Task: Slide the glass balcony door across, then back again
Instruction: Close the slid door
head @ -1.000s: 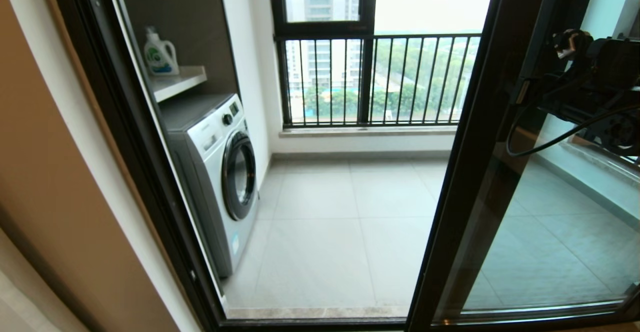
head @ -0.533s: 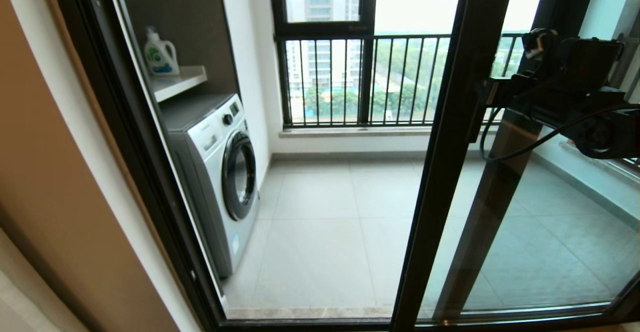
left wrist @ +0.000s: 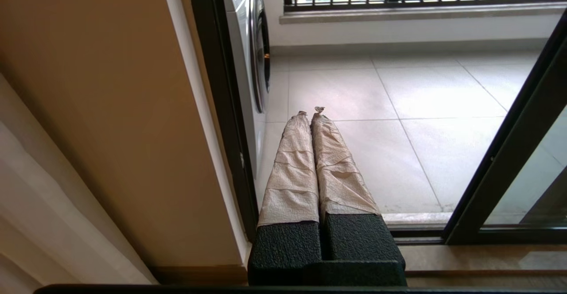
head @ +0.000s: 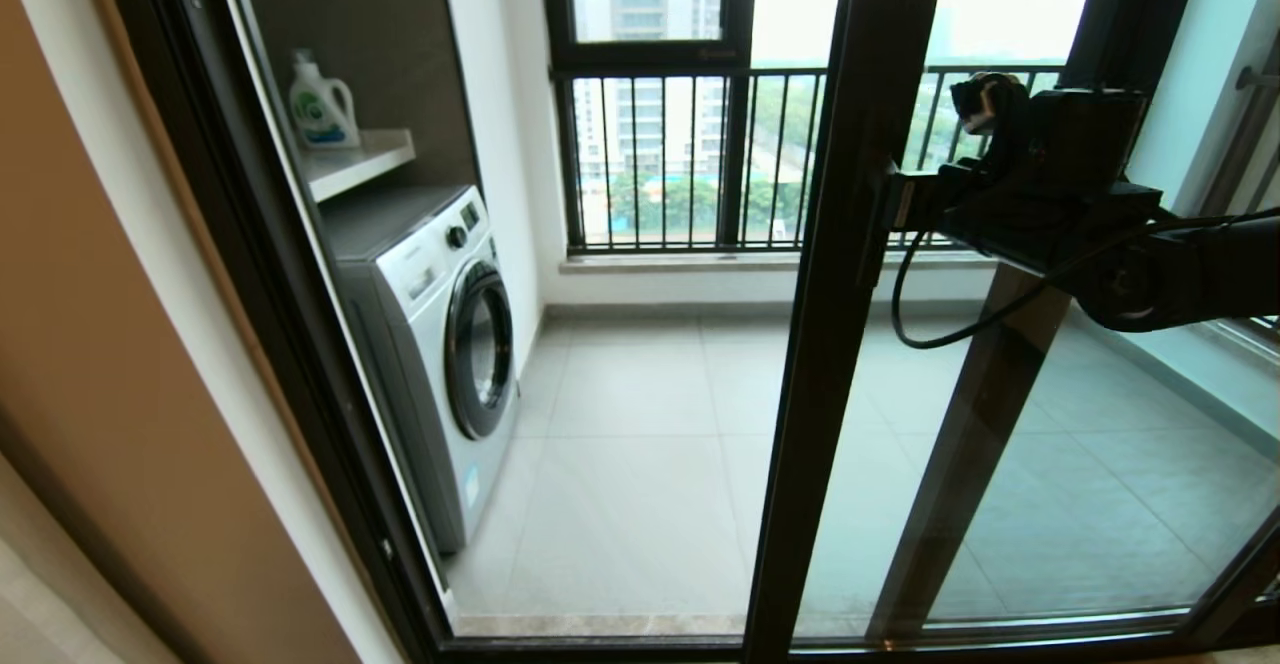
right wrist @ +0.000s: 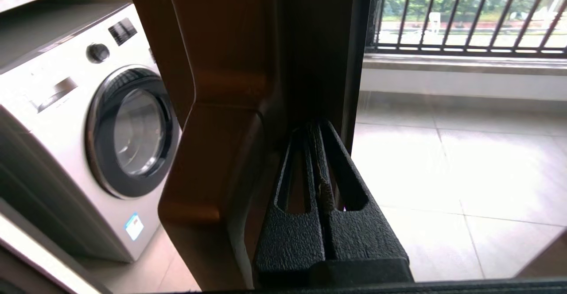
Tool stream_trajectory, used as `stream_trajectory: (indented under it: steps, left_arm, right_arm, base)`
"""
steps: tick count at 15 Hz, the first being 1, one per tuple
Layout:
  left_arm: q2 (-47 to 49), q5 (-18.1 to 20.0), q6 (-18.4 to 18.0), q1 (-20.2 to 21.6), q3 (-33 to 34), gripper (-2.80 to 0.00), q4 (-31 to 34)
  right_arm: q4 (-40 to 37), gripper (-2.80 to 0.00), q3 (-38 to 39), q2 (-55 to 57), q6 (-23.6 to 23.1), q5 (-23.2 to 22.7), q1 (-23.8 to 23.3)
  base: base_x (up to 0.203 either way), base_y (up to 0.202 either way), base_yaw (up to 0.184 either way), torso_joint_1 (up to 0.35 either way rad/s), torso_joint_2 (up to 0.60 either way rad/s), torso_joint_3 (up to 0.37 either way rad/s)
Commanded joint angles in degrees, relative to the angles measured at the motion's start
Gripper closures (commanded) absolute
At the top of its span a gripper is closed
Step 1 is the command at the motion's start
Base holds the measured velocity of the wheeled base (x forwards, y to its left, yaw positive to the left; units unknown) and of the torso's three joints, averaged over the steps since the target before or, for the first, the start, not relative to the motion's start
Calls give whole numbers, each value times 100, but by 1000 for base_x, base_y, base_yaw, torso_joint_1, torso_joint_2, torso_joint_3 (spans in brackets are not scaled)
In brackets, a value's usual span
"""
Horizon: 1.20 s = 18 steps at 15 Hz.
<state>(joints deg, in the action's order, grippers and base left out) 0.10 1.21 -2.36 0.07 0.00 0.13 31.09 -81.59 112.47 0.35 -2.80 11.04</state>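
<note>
The glass balcony door [head: 1010,484] stands partly across the opening, its dark leading upright [head: 835,324] near the middle of the head view. My right gripper [head: 897,206] is at that upright at handle height. In the right wrist view it [right wrist: 312,128] is shut, its black fingers [right wrist: 292,236] tucked beside the brown handle [right wrist: 208,152] and against the upright [right wrist: 319,50], with nothing between them. My left gripper [left wrist: 310,111] is shut with nothing in it, its paper-wrapped fingers [left wrist: 292,170] held low by the left door jamb [left wrist: 221,108]; it is out of the head view.
A white washing machine [head: 440,344] stands just inside the balcony on the left, with a detergent bottle [head: 320,109] on the shelf above. The window with black railing bars [head: 690,164] closes the far side. A second dark upright [head: 985,424] shows behind the glass. Pale floor tiles [head: 640,464] fill the gap.
The door's leading upright has slid to the left along with my right gripper, so the open gap beside the washing machine is narrower. The left arm has not visibly moved.
</note>
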Motion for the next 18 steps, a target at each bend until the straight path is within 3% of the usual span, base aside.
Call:
stream_trajectory:
  steps: [1,13,18]
  left_arm:
    - [8,2,-1,1,0,0,4]
    - [8,2,-1,1,0,0,-4]
    - [8,2,-1,1,0,0,4]
  right_arm:
    - [21,0,-47,75,0,15,336]
    - [64,0,-693,767,9,740,1912]
    - [72,0,-823,882,17,913,2051]
  base:
    - [0,0,0,0,0,0]
    - [0,0,0,0,0,0]
    - [0,0,0,0,0,0]
